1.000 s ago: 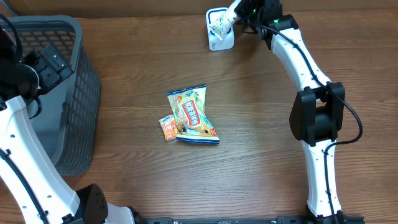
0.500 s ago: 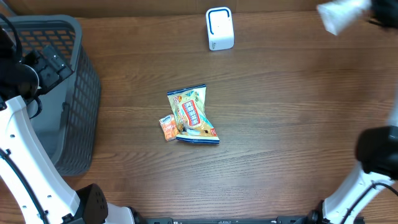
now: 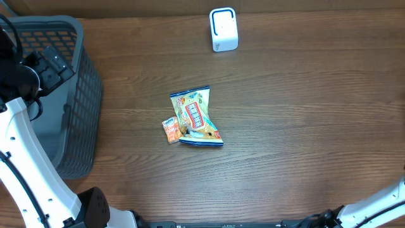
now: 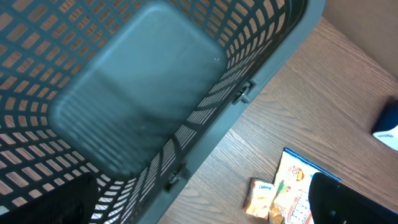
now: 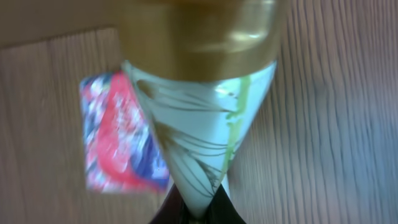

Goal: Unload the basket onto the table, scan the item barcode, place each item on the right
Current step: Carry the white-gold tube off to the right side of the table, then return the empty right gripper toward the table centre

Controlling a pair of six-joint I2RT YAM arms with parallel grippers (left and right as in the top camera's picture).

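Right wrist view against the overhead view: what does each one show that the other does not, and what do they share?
Only the right wrist view shows the right gripper shut on a white and gold packet, and a red and blue packet lying on the table. Only the overhead view shows the grey basket, the white scanner, the snack bags in the middle and the left arm. Both show the wooden table.
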